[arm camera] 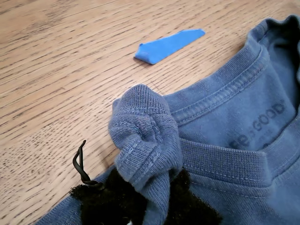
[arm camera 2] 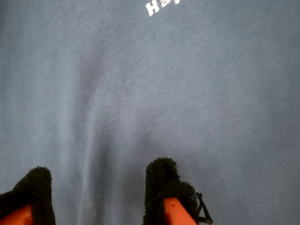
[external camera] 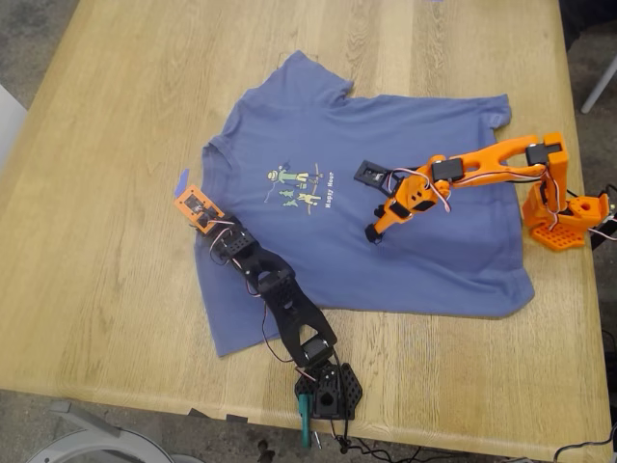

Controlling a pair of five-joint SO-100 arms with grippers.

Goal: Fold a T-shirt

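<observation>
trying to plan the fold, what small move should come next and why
Probably lift my first gripper a little and draw it across the T-shirt. Its pads are shut on a bunched bit of fabric by the collar, so the grasp looks made. My second gripper is open on flat cloth, holding nothing.

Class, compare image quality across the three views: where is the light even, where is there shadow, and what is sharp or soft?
Exterior view: even, soft light on the table, with faint shadows under the arms; mildly soft overall. First wrist view: crisp on the bunched T-shirt fabric and the blue tape strip. Second wrist view: the cloth looks smooth and slightly soft, dimmer near the padded fingers.
</observation>
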